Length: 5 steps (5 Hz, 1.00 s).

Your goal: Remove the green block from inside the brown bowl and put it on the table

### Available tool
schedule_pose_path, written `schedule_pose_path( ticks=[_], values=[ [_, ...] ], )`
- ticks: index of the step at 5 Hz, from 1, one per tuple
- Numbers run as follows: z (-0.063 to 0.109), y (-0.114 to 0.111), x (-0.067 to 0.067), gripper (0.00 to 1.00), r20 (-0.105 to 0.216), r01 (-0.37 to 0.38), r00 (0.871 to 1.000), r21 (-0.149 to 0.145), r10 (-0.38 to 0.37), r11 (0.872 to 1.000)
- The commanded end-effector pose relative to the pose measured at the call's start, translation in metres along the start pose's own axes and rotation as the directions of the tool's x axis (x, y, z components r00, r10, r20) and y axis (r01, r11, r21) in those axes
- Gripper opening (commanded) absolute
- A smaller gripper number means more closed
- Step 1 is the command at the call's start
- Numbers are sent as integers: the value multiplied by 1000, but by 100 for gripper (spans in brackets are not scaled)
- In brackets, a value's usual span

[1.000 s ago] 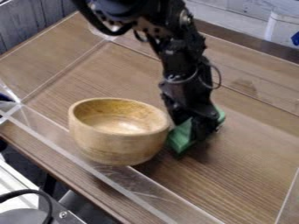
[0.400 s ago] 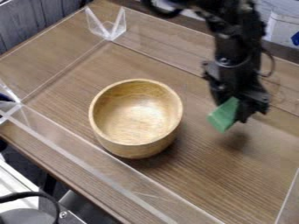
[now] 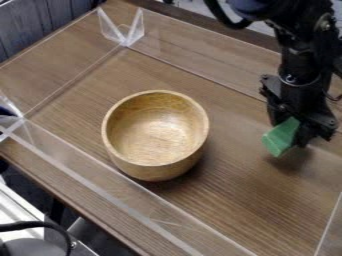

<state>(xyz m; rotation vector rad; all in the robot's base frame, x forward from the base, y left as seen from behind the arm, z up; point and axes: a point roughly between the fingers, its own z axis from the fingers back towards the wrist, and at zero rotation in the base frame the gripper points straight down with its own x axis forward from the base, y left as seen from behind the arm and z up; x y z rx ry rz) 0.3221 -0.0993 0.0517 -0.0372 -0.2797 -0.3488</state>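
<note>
Now, in the camera view, the green block (image 3: 282,137) is outside the brown bowl (image 3: 155,135), pinched in the end effector (image 3: 291,122), whose fingers are closed on its upper part. It is over the right-hand part of the desk (image 3: 201,210), well apart from the bowl, its free end tilted down and toward the bowl; whether that end touches the wood I cannot tell. The block looks light and rigid, probably plastic or painted wood, so it should neither sag nor crush under a modest squeeze. Its faces may be a little slick, and a grip near one end could let it swivel if the low end meets the surface first. The best hold would be across the narrow width, close to the middle, with the block levelled before the fingers part. The bowl is upright, with a thick rim and nothing visible inside. The desk has a brown wood grain, apparently smooth and flat enough for a bar to lie steady. Clear low walls (image 3: 127,28) run by its edges, with a clear angled piece near the far left corner. Beyond the near left edge are a pale object (image 3: 19,207) and a dark cable (image 3: 51,226).
</note>
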Motion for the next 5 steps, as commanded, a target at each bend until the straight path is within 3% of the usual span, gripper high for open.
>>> schedule_pose_path(
  ticks=[1,3,5],
  values=[
    [33,1,14,0,78,-24,997,21,23,999],
    [42,0,20,0,53,-39,998,-2,39,999],
    [61,-16,1,0,64,45,997,12,-45,999]
  ],
)
